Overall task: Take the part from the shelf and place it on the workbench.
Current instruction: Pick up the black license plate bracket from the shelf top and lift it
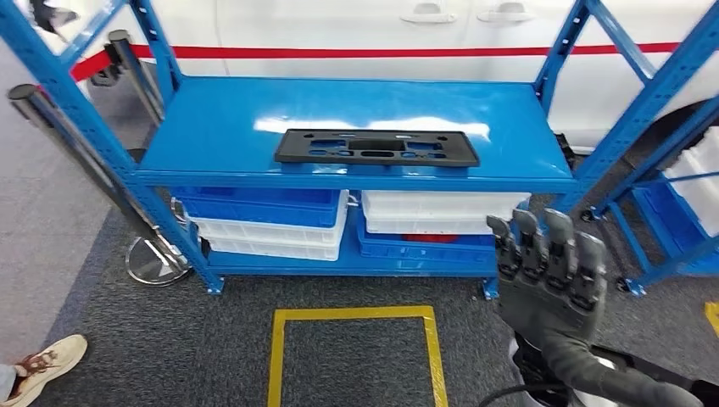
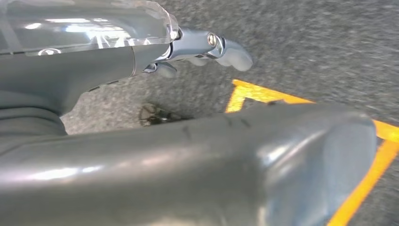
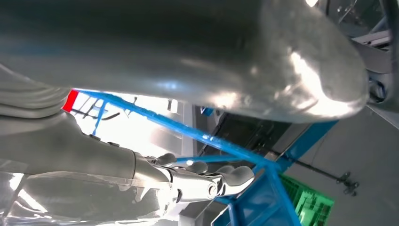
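A flat black plastic part [image 1: 377, 147] with several cut-outs lies near the front edge of the blue shelf [image 1: 220, 127]. My right hand [image 1: 551, 271] is raised in front of the shelf's lower right, below and to the right of the part. Its fingers point up, side by side, and it holds nothing. In the right wrist view the right hand [image 3: 188, 181] has its fingers extended and the thumb apart from them. The left hand [image 2: 207, 47] hangs over the grey carpet with its fingers stretched out and nothing in it.
Blue and white bins [image 1: 271, 220] are stacked under the shelf. A yellow taped square [image 1: 352, 352] marks the carpet before it. Another blue rack [image 1: 670, 195] stands at the right, a stanchion base [image 1: 155, 261] at the left. A person's shoe [image 1: 42, 365] is at the lower left.
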Controlling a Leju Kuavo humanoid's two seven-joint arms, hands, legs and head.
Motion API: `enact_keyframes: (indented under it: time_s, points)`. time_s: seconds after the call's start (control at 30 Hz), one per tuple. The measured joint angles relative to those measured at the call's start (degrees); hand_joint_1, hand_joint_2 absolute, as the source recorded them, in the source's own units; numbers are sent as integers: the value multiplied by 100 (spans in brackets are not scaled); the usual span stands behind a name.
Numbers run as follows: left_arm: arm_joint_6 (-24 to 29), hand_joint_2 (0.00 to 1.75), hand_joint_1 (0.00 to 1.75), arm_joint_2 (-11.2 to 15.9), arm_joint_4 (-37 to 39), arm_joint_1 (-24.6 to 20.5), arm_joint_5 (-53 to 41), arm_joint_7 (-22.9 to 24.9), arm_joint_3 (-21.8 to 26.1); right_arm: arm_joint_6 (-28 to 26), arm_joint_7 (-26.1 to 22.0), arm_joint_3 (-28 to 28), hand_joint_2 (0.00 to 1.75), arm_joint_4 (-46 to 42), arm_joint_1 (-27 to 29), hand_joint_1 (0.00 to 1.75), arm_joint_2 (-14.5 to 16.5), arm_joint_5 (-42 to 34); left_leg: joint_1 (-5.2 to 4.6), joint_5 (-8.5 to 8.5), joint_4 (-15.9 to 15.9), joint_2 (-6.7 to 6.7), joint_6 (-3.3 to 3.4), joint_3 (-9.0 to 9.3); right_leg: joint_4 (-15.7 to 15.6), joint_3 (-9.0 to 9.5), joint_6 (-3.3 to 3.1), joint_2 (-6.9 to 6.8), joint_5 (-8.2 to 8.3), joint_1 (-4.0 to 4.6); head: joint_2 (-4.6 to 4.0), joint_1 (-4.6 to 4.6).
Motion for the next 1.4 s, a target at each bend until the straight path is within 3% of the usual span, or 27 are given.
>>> enact_keyframes:
  time_s: [0.03, 0.1, 0.13, 0.2, 0.3, 0.33, 0.37, 0.43, 0.47, 0.5, 0.6, 0.67, 0.7, 0.77, 0.8, 0.83, 0.87, 0.93, 1.0, 1.07, 1.1, 1.17, 1.23, 1.3, 1.33, 1.37, 1.4]
  points:
    - [-3, 0, 0, -9, 8, -8, -21, -16, 3, -134, 2, 49, 0, 42, -7, 0, -31, 13, -28, -66, -17, 4, -7, 71, -330, 35, -136, -9, 236, 71, 0, -13]
    - [-13, 0, 0, -35, 24, -27, -81, -56, 22, -463, 4, 218, 0, 151, -35, 0, -125, 34, -66, -146, -35, 27, -74, 254, -1204, 350, -379, -23, 694, 171, -1, -38]
    - [-19, 0, 0, -49, 32, -36, -111, -74, 32, -596, 5, 304, 0, 202, -54, 0, -163, 39, -60, -172, 24, 36, -122, 269, -1414, 480, -436, -30, 705, 178, -1, -55]
    - [-17, 0, 0, -51, 33, -42, -129, -79, 45, -638, 2, 404, 0, 279, -99, 0, -185, 83, -41, -317, 473, 30, -195, 68, -1523, 646, -414, -32, 687, 125, -1, -65]
    - [-2, 0, 0, -28, 33, -42, -142, -79, 73, -601, 4, 452, 0, 420, -117, 0, -186, 133, 27, -659, 1382, 24, -295, -582, -1526, 757, -354, -23, 575, 85, 0, -73]
    - [1, 0, 0, -22, 33, -31, -143, -79, 81, -602, 5, 456, 0, 452, -102, 0, -187, 127, 54, -599, 1420, 24, -333, -692, -1517, 805, -324, -15, 528, 63, 0, -73]
    - [1, 0, 0, -19, 33, -17, -143, -79, 87, -606, 4, 457, 0, 474, -89, 0, -188, 120, 83, -402, 1255, 25, -375, -703, -1502, 863, -289, -5, 475, 35, 0, -74]
    - [2, 0, 0, -15, 38, 11, -143, -78, 102, -609, 4, 464, 0, 514, -83, 0, -190, 108, 142, 149, 571, 19, -464, -540, -1454, 976, -203, 11, 348, -17, 0, -75]
    - [2, 0, 0, -16, 47, 13, -143, -78, 111, -610, 4, 469, 0, 531, -81, 0, -191, 103, 148, 269, 279, 15, -475, -477, -1418, 996, -160, 15, 296, -28, 0, -86]
    - [2, 0, 0, -15, 57, 9, -143, -78, 121, -610, 4, 475, 0, 546, -79, 0, -191, 99, 143, 331, 128, 8, -437, -451, -1387, 993, -119, 16, 254, -26, 0, -94]
    - [3, 0, 0, -10, 70, -3, -147, -82, 137, -608, 3, 499, 0, 576, -75, 0, -195, 87, 116, 300, 116, 1, -218, -459, -1354, 970, -28, 13, 181, -12, 1, -96]
    - [9, 0, 0, -6, 71, 3, -151, -88, 141, -599, 1, 511, 0, 584, -81, 0, -196, 51, 123, 276, 81, 14, -142, -392, -1185, 926, 21, 5, 70, -25, 1, -81]
    - [13, 0, 0, -3, 70, -1, -157, -91, 142, -582, 1, 515, 0, 590, -85, 0, -196, 18, 127, 260, 63, 22, -107, -353, -938, 804, 43, 0, -42, -31, 1, -75]
    - [17, 0, 0, 2, 70, -9, -175, -94, 146, -529, 0, 516, 0, 632, -85, 0, -196, -74, 107, 210, 56, 42, -59, -302, -167, 338, 64, -5, -297, -29, 0, -62]
    - [17, 0, 0, 2, 70, -12, -183, -95, 148, -505, 0, 517, 0, 664, -81, 0, -196, -113, 92, 181, 56, 53, -46, -275, 160, 102, 63, -5, -351, -27, 0, -61]
    - [17, 0, 0, 2, 71, -10, -186, -95, 151, -487, 0, 517, 0, 697, -77, 0, -196, -143, 77, 146, 56, 70, -40, -236, 318, -56, 50, -6, -301, -21, 0, -60]
    - [17, 0, 0, 2, 71, -8, -187, -94, 155, -476, 0, 517, 0, 725, -79, 0, -197, -162, 60, 109, 55, 91, -40, -185, 246, -98, 21, -12, -128, -10, 0, -60]
    - [17, 0, 0, -2, 72, -4, -189, -94, 163, -463, 0, 519, 0, 770, -98, 0, -197, -180, 31, 25, 47, 144, -43, -70, -443, 115, -100, -113, 410, 55, 0, -59]
    - [19, 0, 0, -13, 73, -1, -192, -95, 172, -482, 1, 529, 0, 814, -138, 0, -196, -183, 0, -42, 35, 208, -75, 11, -1045, 352, -223, -295, 672, 153, 0, -55]
    - [20, 0, 0, -20, 74, -8, -198, -97, 180, -528, 1, 540, 0, 852, -167, 0, -196, -177, -15, -75, 6, 297, -125, 43, -1187, 407, -264, -329, 616, 204, 0, -44]
    - [20, 0, 0, -19, 74, -17, -202, -99, 182, -563, 0, 545, 0, 867, -174, 0, -196, -162, -19, -90, -16, 345, -152, 63, -1241, 430, -274, -280, 603, 192, 0, -38]
    - [21, 0, 0, -14, 73, -24, -207, -108, 185, -638, 0, 568, 0, 898, -182, 0, -197, -113, -18, -184, 80, 295, -199, 60, -1346, 506, -291, -199, 620, 142, 0, -38]
    - [21, 0, 0, -10, 72, -22, -215, -119, 187, -702, 1, 617, 0, 936, -196, 0, -197, -61, 3, -436, 611, 127, -237, -199, -1421, 587, -315, -156, 619, 101, 0, -40]
    - [21, 0, 0, -8, 73, -14, -225, -123, 194, -745, 2, 666, 0, 985, -200, 0, -198, -28, 25, -672, 1348, 57, -277, -645, -1421, 625, -335, -113, 581, 95, 0, -42]
    - [22, 0, 0, -5, 74, -7, -228, -124, 201, -759, 2, 688, 0, 1014, -197, 0, -199, -18, 35, -665, 1548, 52, -297, -801, -1419, 651, -334, -88, 558, 94, 0, -42]
    - [22, 0, 0, -2, 74, 1, -228, -125, 208, -777, 2, 710, 0, 1042, -197, 0, -200, -9, 44, -532, 1523, 52, -313, -852, -1414, 684, -325, -60, 531, 90, 0, -41]
    - [22, 0, 0, 2, 74, 6, -228, -126, 215, -797, 2, 732, 0, 1069, -197, 0, -202, 0, 53, -303, 1286, 52, -324, -797, -1404, 723, -310, -37, 499, 82, 0, -42]
